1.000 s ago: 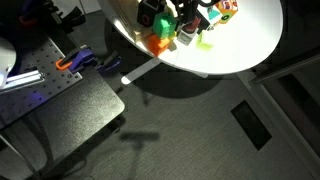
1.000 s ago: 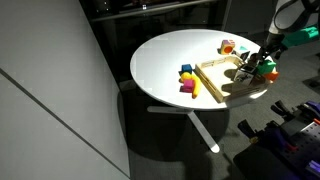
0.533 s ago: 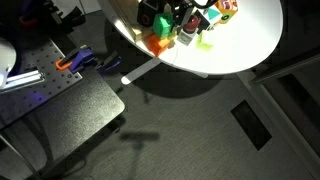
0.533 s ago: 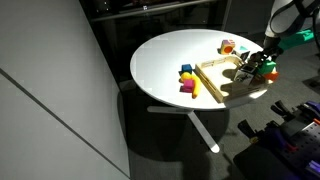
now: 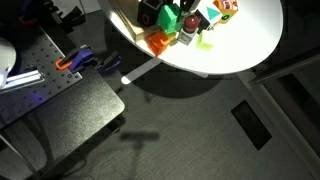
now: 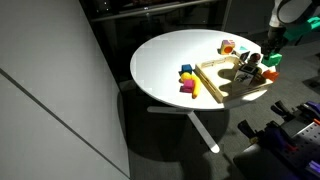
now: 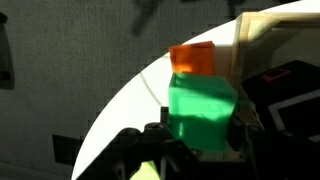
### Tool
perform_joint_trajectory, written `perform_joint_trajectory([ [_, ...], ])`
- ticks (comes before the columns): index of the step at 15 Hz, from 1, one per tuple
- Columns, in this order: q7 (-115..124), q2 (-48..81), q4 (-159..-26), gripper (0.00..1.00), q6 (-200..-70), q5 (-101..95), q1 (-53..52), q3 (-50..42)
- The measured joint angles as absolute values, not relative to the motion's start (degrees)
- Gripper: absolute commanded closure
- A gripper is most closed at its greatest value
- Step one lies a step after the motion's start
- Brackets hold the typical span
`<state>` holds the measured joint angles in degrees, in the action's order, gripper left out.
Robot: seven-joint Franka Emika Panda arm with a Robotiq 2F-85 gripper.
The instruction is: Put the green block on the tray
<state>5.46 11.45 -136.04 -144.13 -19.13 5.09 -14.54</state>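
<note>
In the wrist view the green block (image 7: pixel 200 112) fills the space between my fingers, and my gripper (image 7: pixel 200 128) is shut on it. Just beyond it the orange block (image 7: pixel 193 58) sits on the white table. The pale wood tray (image 7: pixel 243 40) lies beside them to the right. In an exterior view the gripper (image 6: pixel 262 64) stands at the tray's (image 6: pixel 214 84) far end with the green block (image 6: pixel 272 59) in it. Whether the block is off the table I cannot tell.
A lime piece (image 7: pixel 146 172) lies close under the gripper. Yellow, blue and magenta blocks (image 6: pixel 187 79) cluster beside the tray's left rim. A teal-and-white block (image 5: pixel 212 18) and the orange block (image 5: pixel 158 42) sit near the round table's edge (image 5: pixel 190 66).
The jaws have closed from wide open onto the green block. The arm has shifted slightly with it.
</note>
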Motion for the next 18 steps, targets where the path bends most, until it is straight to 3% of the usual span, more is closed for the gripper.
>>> perform_joint_trajectory([
  [12,8.8,2.2,-134.4,0.72,-142.3,-20.5,4.6,-8.9],
  [13,9.2,2.2,-134.0,0.22,-142.3,-20.5,4.5,-8.4],
  [14,9.6,2.2,-133.6,0.2,-142.3,-20.5,4.4,-8.0],
  [17,10.1,2.2,-132.9,0.01,-142.3,-20.5,4.1,-7.0],
  [18,10.1,2.1,-132.8,0.0,-142.3,-20.5,4.0,-6.8],
])
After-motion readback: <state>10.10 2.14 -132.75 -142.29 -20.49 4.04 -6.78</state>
